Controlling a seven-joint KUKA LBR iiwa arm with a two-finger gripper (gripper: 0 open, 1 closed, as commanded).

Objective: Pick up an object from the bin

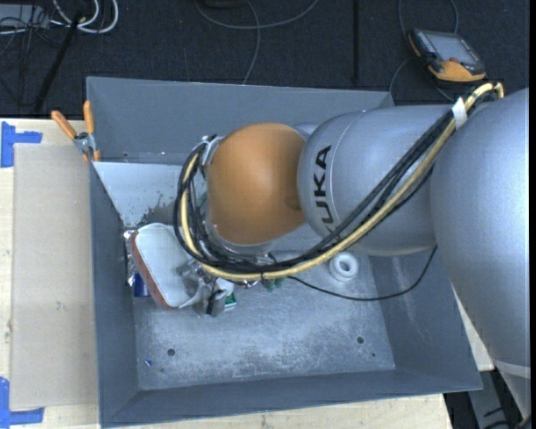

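— What fills the frame?
— The silver arm point(402, 186) from the right, above the grey bin point(277, 347).
— And the gripper point(210, 295)?
— Left of centre, just beside a white, brown-rimmed object point(158, 262). Wide or narrow, I cannot tell. A small white ring point(344, 266) lies right of centre.

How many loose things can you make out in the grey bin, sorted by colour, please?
White rounded thing with a brown rim: 1
White round ring: 1
Small blue piece: 1
Green, partly hidden: at least 1
Total: at least 4 in view; the arm may hide more.
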